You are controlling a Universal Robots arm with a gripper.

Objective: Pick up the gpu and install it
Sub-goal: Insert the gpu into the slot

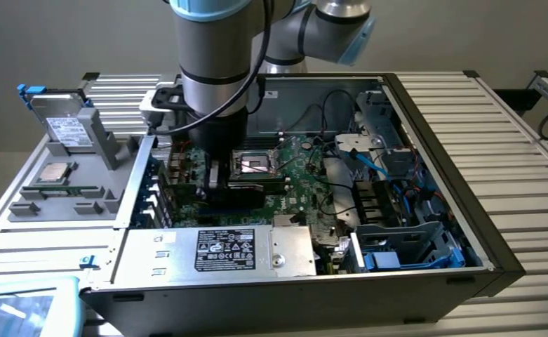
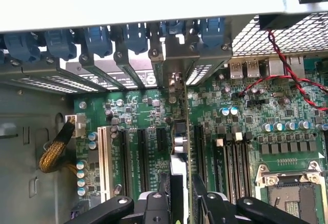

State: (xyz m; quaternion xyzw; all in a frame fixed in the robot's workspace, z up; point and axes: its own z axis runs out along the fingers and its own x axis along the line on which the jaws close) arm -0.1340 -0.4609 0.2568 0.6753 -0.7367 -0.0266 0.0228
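The gpu [image 2: 180, 142] stands upright and edge-on over the motherboard [image 2: 246, 147], between black expansion slots. Its metal bracket reaches the rear slot openings of the case. My gripper [image 2: 182, 196] is straight above it, and its black fingers [image 2: 160, 203] sit against either face of the card, shut on it. I cannot tell whether the card's edge is seated in a slot. In the exterior view my gripper [image 1: 219, 184] is lowered into the open computer case, with the dark gpu [image 1: 229, 200] below it, on the left part of the motherboard [image 1: 297, 175].
The CPU socket [image 1: 255, 165] lies just beside the gripper. Blue slot latches [image 2: 97, 39] line the rear wall. Memory sticks [image 2: 228, 162], a red-black cable [image 2: 277, 75] and a yellow-sleeved cable [image 2: 54, 149] are close. The power supply [image 1: 222, 249] and drive cage [image 1: 405, 246] border the board.
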